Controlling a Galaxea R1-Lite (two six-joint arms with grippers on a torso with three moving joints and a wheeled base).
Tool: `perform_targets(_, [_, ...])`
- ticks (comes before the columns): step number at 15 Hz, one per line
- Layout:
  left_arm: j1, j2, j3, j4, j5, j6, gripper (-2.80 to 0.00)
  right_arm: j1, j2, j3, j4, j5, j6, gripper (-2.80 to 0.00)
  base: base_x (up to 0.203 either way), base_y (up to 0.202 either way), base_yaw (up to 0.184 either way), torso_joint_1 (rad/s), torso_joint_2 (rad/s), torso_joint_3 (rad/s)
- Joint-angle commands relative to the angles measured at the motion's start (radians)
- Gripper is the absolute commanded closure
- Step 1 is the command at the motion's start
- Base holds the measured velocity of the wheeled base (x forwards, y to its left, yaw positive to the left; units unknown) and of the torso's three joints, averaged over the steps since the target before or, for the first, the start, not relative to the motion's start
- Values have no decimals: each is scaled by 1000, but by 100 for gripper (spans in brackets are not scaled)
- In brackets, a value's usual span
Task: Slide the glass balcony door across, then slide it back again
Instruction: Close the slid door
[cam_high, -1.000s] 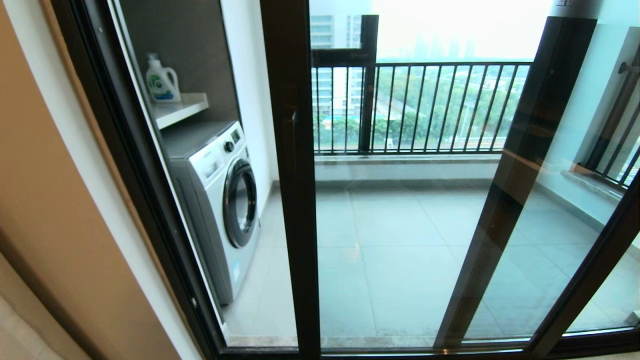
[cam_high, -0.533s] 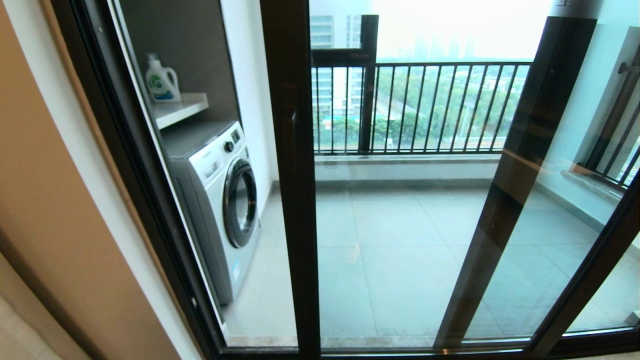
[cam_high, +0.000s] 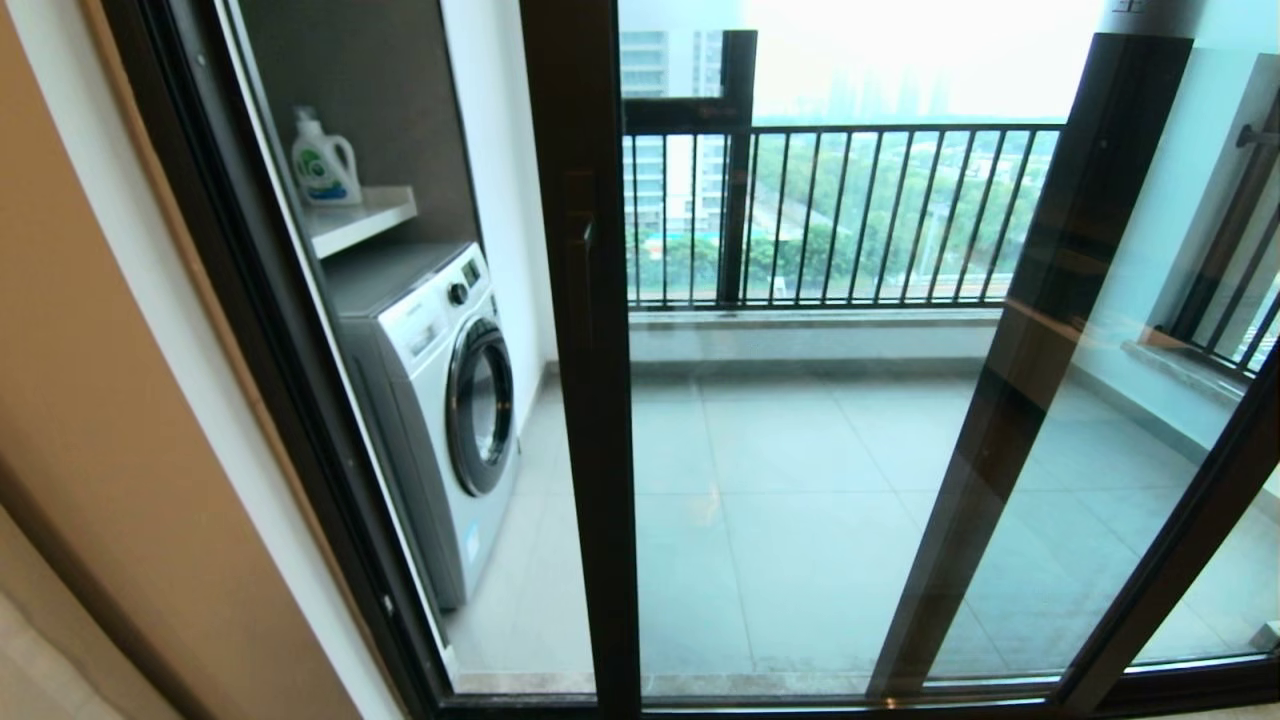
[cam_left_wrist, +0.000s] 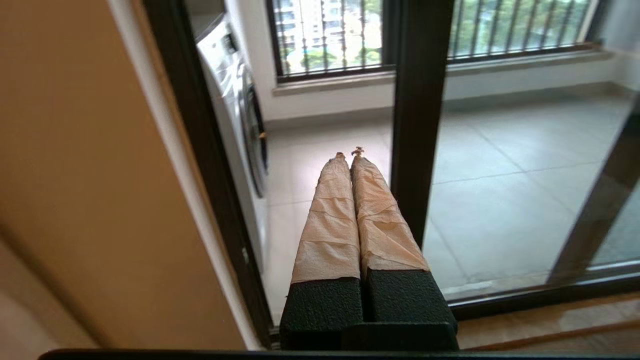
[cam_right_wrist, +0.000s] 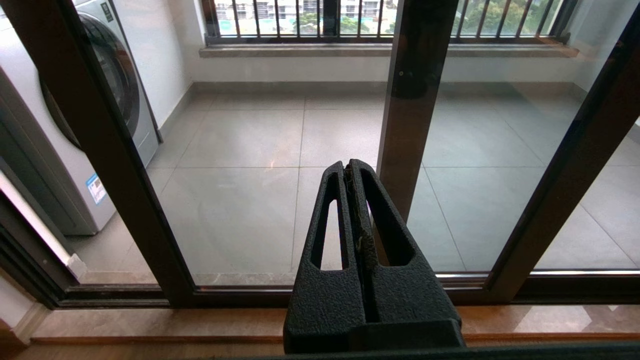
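Head view shows the glass balcony door (cam_high: 585, 400) standing mid-frame; the green label on the detergent bottle (cam_high: 322, 160) looks unreadable. Left gripper (cam_left_wrist: 349, 152) and right gripper (cam_right_wrist: 346, 167) hang before it, fingers pressed together.

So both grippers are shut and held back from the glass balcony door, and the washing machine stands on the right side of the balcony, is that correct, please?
Not quite: the washing machine stands on the left side of the balcony, as the head view shows. The rest holds: the left gripper and right gripper are both shut and held back from the glass balcony door.
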Motion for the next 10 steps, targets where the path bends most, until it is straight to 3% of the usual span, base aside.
perform_targets(1, [0,228,-99,-26,-51,-1,0,0,2,3,0,0,0,0,0,0,0,0,0,0])
perform_targets(6, [-14,853,-233,-374,-142,0,0,0,2,3,0,0,0,0,0,0,0,0,0,0])
perform_targets(10, [-113,1307,-453,-618,-181,-1,0,0,2,3,0,0,0,0,0,0,0,0,0,0])
